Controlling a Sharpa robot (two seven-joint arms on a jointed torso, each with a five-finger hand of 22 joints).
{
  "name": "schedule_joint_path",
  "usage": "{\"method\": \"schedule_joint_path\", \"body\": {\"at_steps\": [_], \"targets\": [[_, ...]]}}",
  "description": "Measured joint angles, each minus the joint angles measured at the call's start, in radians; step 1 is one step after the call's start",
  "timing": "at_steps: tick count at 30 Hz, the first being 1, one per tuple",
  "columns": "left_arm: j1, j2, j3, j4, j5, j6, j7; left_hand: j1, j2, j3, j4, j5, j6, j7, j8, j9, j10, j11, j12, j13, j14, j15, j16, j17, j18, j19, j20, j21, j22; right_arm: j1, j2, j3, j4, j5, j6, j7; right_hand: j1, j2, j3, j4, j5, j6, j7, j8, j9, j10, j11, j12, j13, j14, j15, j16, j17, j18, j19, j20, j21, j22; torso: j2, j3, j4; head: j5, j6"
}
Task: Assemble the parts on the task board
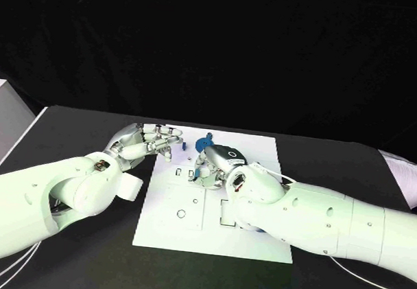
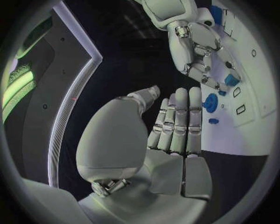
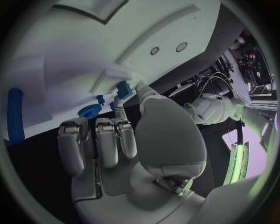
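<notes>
A: How far along do we judge the assembly to be?

B: Early to midway, as a judgement only. On the white task board [image 1: 210,234] we see several open slots and a round hole without parts. A blue round part [image 1: 204,143] sits near the far edge of the board; in the left wrist view it reads as a disc [image 2: 210,104], with a small blue piece [image 2: 213,121] just beside it. A long blue bar [image 3: 16,115] lies on the board, apart from the others.

A: What is the right hand doing?

B: The right hand [image 1: 219,165] is over the upper middle of the board, fingers pointing down at it. In the left wrist view a blue block [image 2: 231,80] sits at its fingertips. We cannot tell whether the block is grasped or only touched.

A: And the left hand?

B: The left hand [image 1: 149,142] is released. We see it at the board's left far corner, fingers extended and close together, thumb apart, nothing in it.

A: What remains?

B: We judge that the blue block still has to be seated, and the loose pieces placed in the open slots.
</notes>
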Motion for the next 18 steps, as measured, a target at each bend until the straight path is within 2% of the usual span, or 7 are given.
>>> {"method": "schedule_joint_path", "body": {"at_steps": [3,11,14,16,18], "targets": [[0.000,0.000,0.000,0.000,0.000,0.000,0.000,0.000,0.000,0.000,0.000,0.000,0.000,0.000,0.000,0.000,0.000,0.000,0.000,0.000,0.000,0.000,0.000,0.000,0.000,0.000,0.000,0.000,0.000,0.000,0.000,0.000,0.001,0.000,-0.005,0.000,-0.024,-0.001,-0.038,0.002,-0.008,-0.012,0.000,0.000,-0.003,0.004,0.003,0.000,0.000,0.000,0.000,0.000,0.000,0.000,0.000,0.000,0.000,0.000,0.000,0.0001,-0.0001,0.000,0.000],[0.000,0.003,0.000,-0.007,-0.006,0.001,-0.003,-0.011,0.002,0.002,-0.002,0.000,-0.002,-0.002,0.000,0.001,0.012,0.000,0.010,0.004,0.001,-0.001,0.003,-0.001,0.000,0.000,0.000,0.005,0.000,0.000,-0.017,0.000,0.021,0.001,-0.034,0.001,-0.026,-0.003,-0.049,0.002,-0.008,-0.019,0.003,0.000,-0.004,0.000,0.007,0.000,0.000,-0.004,0.004,0.000,0.000,0.000,0.000,0.000,0.000,0.000,-0.001,0.0006,0.0002,-0.001,0.002],[0.000,0.007,0.000,-0.012,-0.016,0.001,-0.008,-0.047,-0.010,-0.030,0.012,0.000,0.013,-0.020,0.014,0.012,0.075,-0.024,0.079,0.046,0.022,-0.015,0.034,0.011,0.000,0.010,-0.010,0.012,0.000,0.001,-0.038,0.000,0.045,0.004,-0.053,0.008,-0.032,0.004,-0.051,0.002,-0.007,-0.024,0.005,-0.004,-0.005,0.000,0.007,0.000,0.000,-0.004,0.004,0.000,0.000,0.000,0.000,0.000,0.000,0.000,-0.002,0.0006,0.0003,-0.002,0.003],[0.000,0.010,0.000,-0.017,-0.026,0.000,-0.014,-0.059,-0.010,-0.051,0.011,0.000,0.014,-0.022,0.029,0.021,0.083,-0.032,0.130,0.082,0.030,-0.023,0.054,0.022,0.000,0.015,-0.015,0.020,0.001,0.007,-0.055,0.002,0.059,0.013,-0.064,0.021,-0.032,0.004,-0.054,0.000,-0.007,-0.034,0.008,-0.008,-0.008,0.000,0.007,0.000,0.000,-0.003,0.004,0.000,0.000,0.000,0.000,0.004,0.000,0.001,-0.004,0.0006,0.0005,0.000,0.006],[0.000,0.012,0.000,-0.022,-0.034,-0.001,-0.022,-0.067,-0.001,-0.075,0.013,0.000,0.007,-0.029,0.055,0.036,0.051,-0.038,0.226,0.154,0.033,-0.026,0.084,0.039,0.000,0.034,-0.021,0.044,0.023,0.017,-0.071,0.004,0.068,0.030,-0.069,0.040,-0.032,0.004,-0.054,0.000,0.008,-0.042,0.012,-0.009,-0.009,0.003,0.011,0.000,0.000,0.000,0.007,0.000,0.000,0.000,0.000,0.007,0.000,0.001,-0.005,0.0006,0.0003,0.004,0.008]]}}
